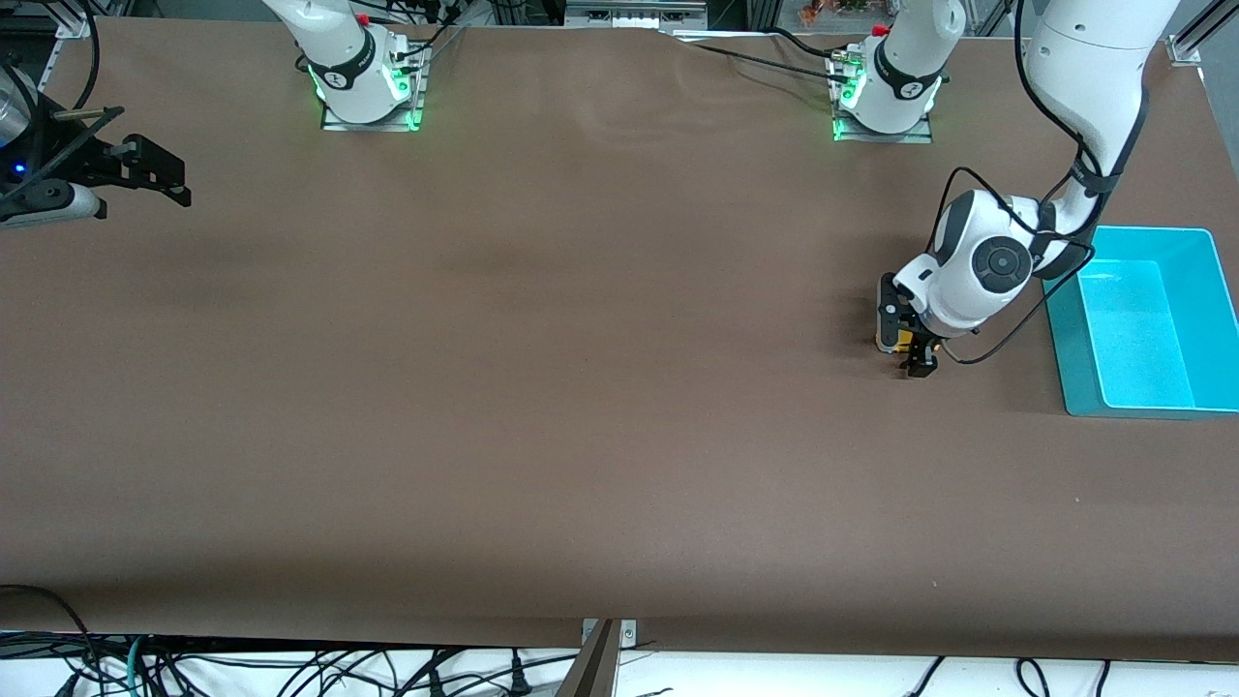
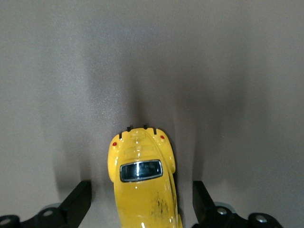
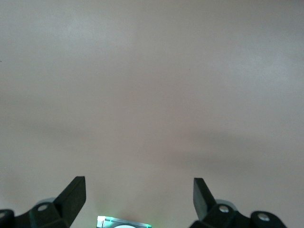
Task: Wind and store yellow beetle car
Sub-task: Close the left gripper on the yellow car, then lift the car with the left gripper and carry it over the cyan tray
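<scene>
Left tool [image 1: 908, 347] down at the worktop [image 1: 542, 387] toward the left arm's end, fingers [image 2: 76, 203] spread wide with a clear gap on each side of the yellow beetle car [image 2: 142, 183]. Car on the worktop between the two fingers, touching neither, its rear window and two red tail lights facing away from the wrist; only a sliver of yellow visible under the wrist from the front camera [image 1: 903, 340]. One car, one bin, two tools. Turquoise bin [image 1: 1065, 358] just beside the left tool, at the left arm's end of the worktop, nothing visible inside it. Right tool [image 1: 155, 174] waiting over the right arm's end of the worktop, fingers [image 3: 71, 194] wide apart and holding nothing.
</scene>
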Robot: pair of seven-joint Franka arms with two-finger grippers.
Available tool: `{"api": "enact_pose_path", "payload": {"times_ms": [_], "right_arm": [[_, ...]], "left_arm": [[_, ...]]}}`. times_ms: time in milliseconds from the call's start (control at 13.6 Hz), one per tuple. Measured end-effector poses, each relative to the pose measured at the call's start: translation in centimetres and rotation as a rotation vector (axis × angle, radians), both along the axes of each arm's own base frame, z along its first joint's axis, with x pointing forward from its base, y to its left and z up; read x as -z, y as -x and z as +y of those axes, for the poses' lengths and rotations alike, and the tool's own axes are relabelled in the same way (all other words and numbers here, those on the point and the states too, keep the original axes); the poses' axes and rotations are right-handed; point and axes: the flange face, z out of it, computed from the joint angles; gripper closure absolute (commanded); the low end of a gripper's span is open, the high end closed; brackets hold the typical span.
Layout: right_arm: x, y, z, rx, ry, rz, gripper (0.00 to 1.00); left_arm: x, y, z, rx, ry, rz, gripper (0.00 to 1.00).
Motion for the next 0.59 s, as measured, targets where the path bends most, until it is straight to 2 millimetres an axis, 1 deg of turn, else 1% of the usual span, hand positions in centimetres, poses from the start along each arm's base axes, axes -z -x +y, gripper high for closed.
{"api": "enact_pose_path", "payload": {"times_ms": [73, 147, 367, 440, 514, 587], "right_arm": [[0.0, 0.0, 0.0, 0.001, 0.000, 0.000, 0.00], [0.0, 0.0, -0.1, 0.002, 0.000, 0.000, 0.00], [0.0, 0.0, -0.3, 0.005, 0.000, 0.000, 0.00], [0.0, 0.0, -0.3, 0.005, -0.001, 0.000, 0.00], [0.0, 0.0, -0.3, 0.005, -0.001, 0.000, 0.00], [0.0, 0.0, -0.3, 0.005, -0.001, 0.000, 0.00]], "left_arm": [[-0.2, -0.2, 0.0, 0.001, 0.001, -0.009, 0.86], [-0.5, -0.5, 0.0, 0.003, 0.001, -0.016, 0.88], [-1.5, -0.8, -0.3, 0.008, -0.012, 0.016, 0.89], [-2.6, -1.1, -0.9, 0.013, -0.024, 0.047, 0.89], [-4.4, -1.8, -1.6, 0.016, -0.040, 0.081, 0.89], [-6.8, -2.9, -2.1, 0.015, -0.060, 0.112, 0.88]]}}
